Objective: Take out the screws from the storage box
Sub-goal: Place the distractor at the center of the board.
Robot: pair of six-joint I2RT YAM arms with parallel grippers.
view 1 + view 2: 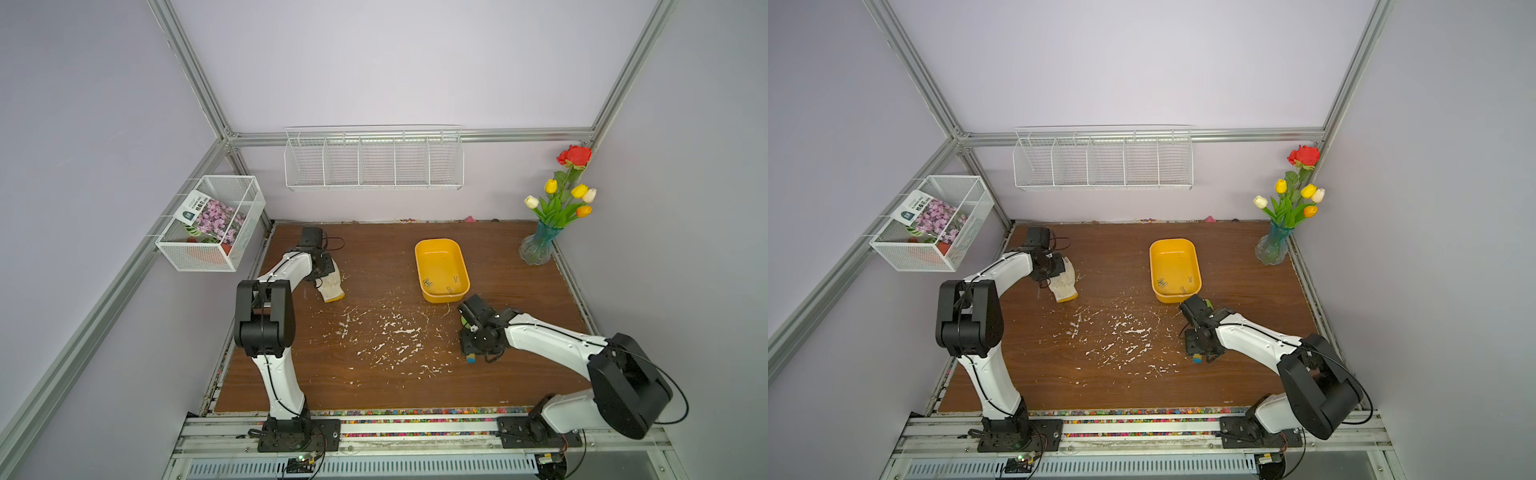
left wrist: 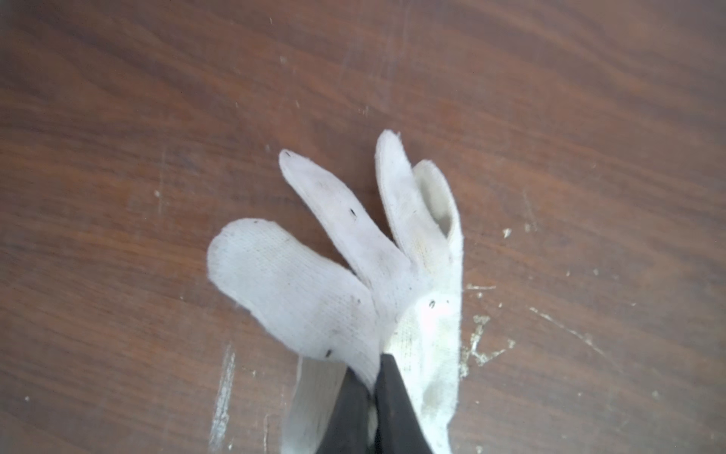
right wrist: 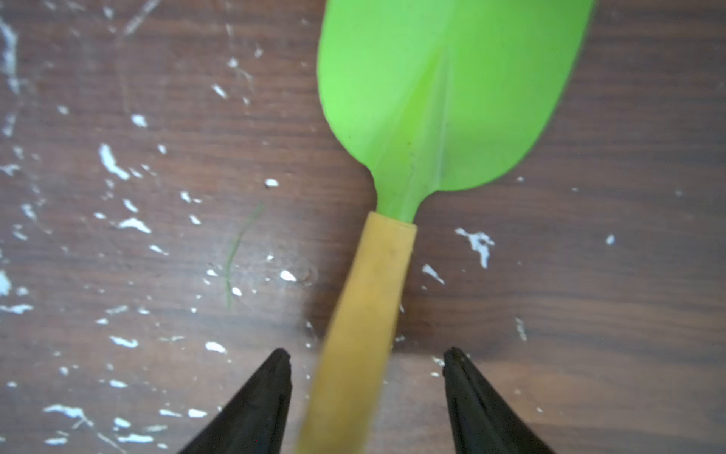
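On the brown wooden table (image 1: 374,390) the screws (image 1: 428,284) lie inside the storage box (image 1: 442,297), none taken out yet, while just beside the box the right gripper (image 3: 367,353) stands open astride a green scoop (image 3: 444,90) and, well apart from the box, the left gripper (image 2: 378,367) pinches a white glove (image 2: 298,291).

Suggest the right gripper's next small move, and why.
Probably close the right gripper on the scoop handle. Its jaws stand open on either side of the handle with gaps, so nothing is gripped yet, and the screws lie in the box.
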